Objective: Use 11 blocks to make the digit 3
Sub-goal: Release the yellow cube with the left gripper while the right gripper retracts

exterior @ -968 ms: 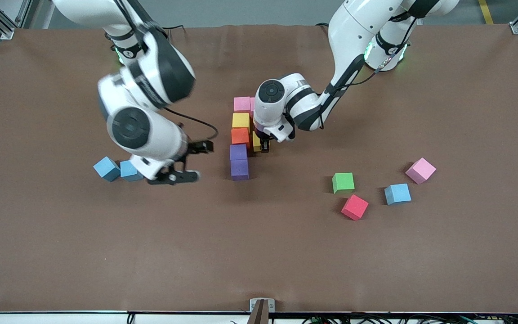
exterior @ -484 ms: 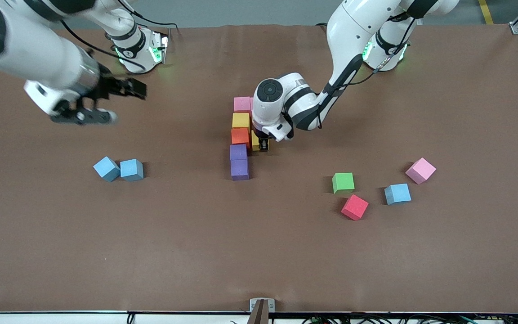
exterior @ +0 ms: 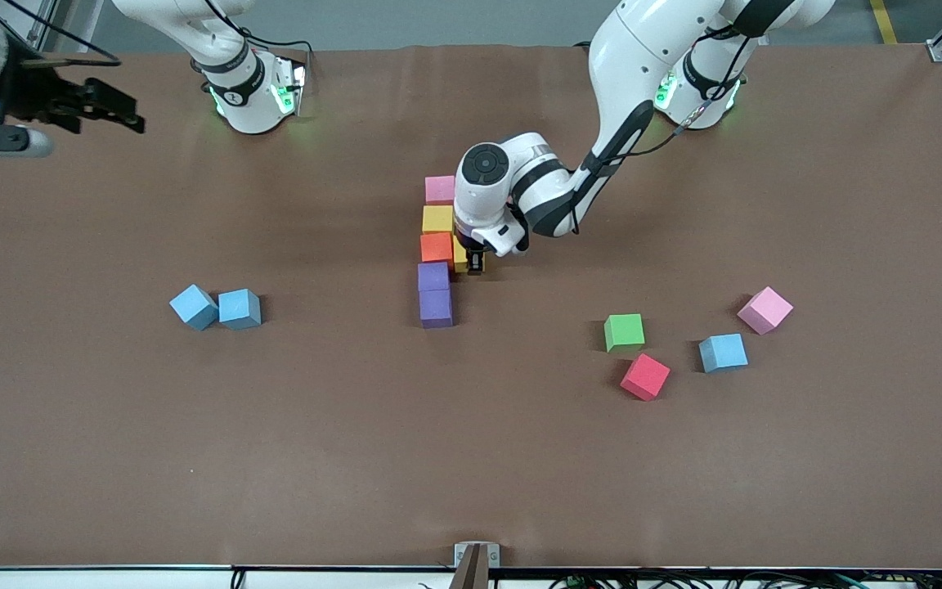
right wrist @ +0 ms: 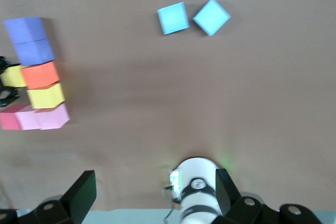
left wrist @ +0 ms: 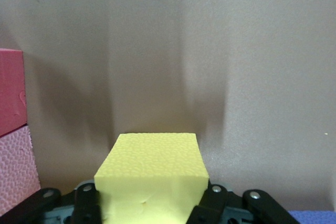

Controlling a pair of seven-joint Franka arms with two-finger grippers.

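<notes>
Partly built digit 3 near the middle of the table (exterior: pixel 193 458).

A yellow block (left wrist: pixel 152 174) is clamped by the left gripper (exterior: pixel 475 263) against the orange block (exterior: pixel 437 246) in the column of blocks (exterior: pixel 436 245). The right gripper (exterior: pixel 46 110), jaws apart, is held over the table corner at the right arm's end.

My front camera looked steeply down across the whole table (exterior: pixel 193 458). My left wrist camera sat close over a yellow block (left wrist: pixel 152 174); my right wrist camera, high up, shared the block column (right wrist: pixel 37 77) with the front.
</notes>
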